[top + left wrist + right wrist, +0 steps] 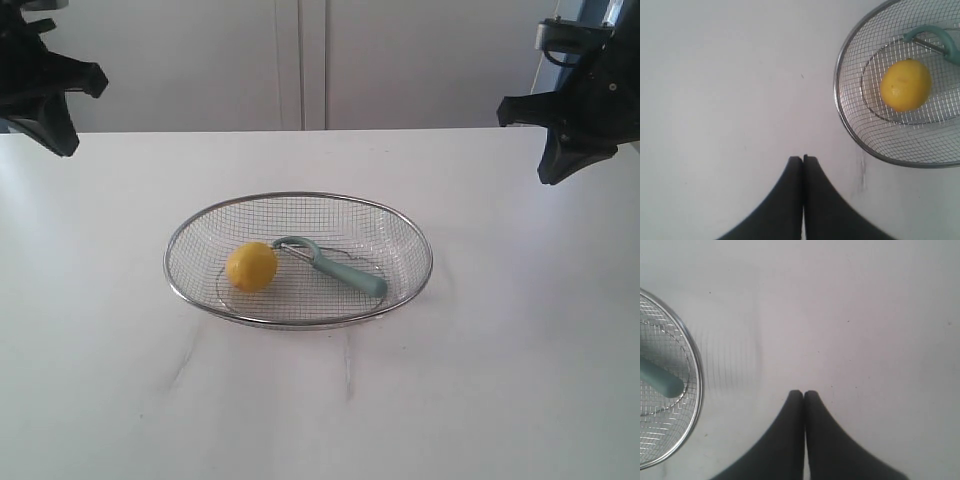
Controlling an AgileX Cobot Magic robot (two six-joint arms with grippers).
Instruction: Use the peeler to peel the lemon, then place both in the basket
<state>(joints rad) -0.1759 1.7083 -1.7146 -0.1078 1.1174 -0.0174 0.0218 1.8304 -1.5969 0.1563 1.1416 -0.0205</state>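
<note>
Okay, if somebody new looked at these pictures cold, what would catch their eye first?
The bright yellow lemon stands out first, lying in the silver wire basket at the middle of the white table. The teal peeler lies beside it in the same basket. The black left gripper and right gripper hang shut and empty, off to either side.

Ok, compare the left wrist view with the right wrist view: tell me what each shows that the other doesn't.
Only the left wrist view: the lemon, the curved head of the peeler, and the left gripper, shut. Only the right wrist view: the peeler's handle end and the right gripper, also shut. Both: part of the basket, its wire mesh and rim, and the white table.
</note>
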